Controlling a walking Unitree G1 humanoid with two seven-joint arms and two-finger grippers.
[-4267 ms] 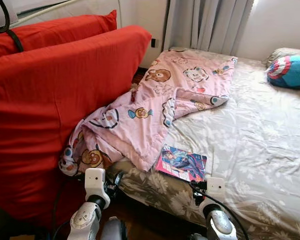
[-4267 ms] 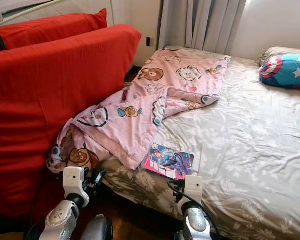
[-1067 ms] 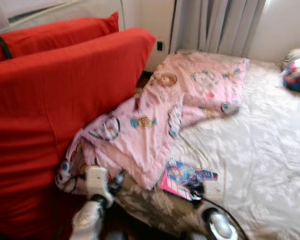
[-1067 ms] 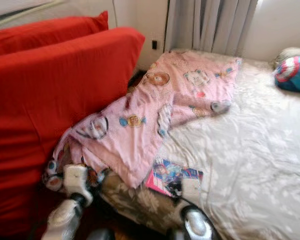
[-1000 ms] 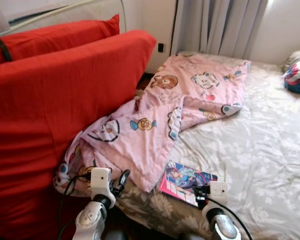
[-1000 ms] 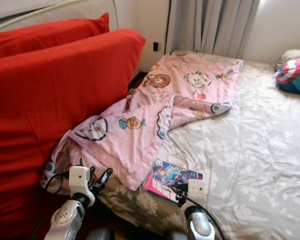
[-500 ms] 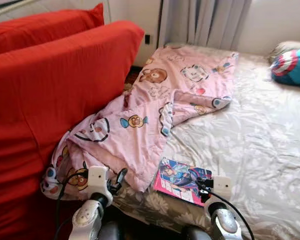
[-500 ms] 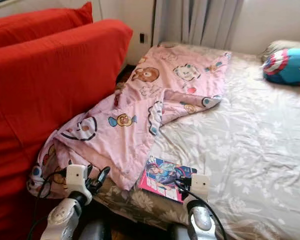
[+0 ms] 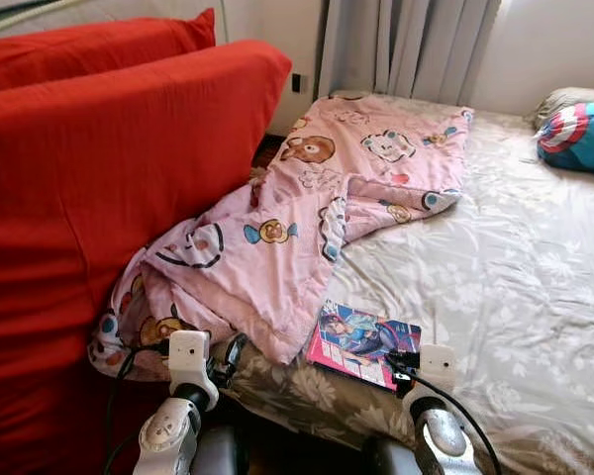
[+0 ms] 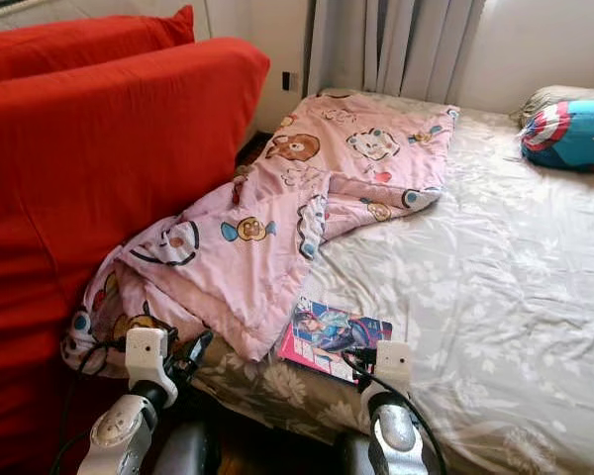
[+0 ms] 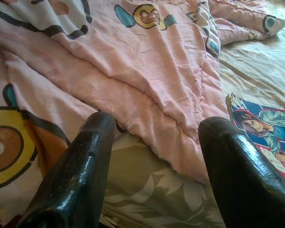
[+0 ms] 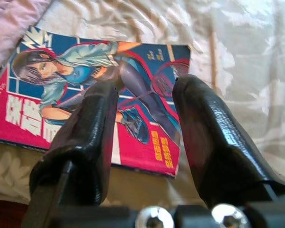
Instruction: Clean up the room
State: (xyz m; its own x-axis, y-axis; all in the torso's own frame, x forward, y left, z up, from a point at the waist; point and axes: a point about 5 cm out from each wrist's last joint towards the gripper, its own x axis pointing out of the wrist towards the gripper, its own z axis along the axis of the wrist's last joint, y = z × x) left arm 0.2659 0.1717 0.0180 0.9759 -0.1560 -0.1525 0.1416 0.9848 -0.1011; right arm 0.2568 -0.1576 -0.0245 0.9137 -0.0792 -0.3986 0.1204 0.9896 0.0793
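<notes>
The blanket [image 9: 322,213] was pale pink, printed with cartoon bears and faces in brown, yellow, teal and white. The bedsheet [image 9: 515,277] was beige-grey with a pale floral pattern. The comic book [image 9: 361,343] had a magenta-pink and blue cover showing a drawn figure. The sofa back [image 9: 109,198] and its cushion [image 9: 89,45] were plain red. The pillow [image 9: 577,136] was blue with a red, white and blue star shield. The curtains [image 9: 406,45] were grey.

Pink blanket [image 9: 307,218] lies beside magazine [image 9: 361,342]; blue pillow [image 9: 579,137] cut by frame edge; magazine cover print too small to read.
</notes>
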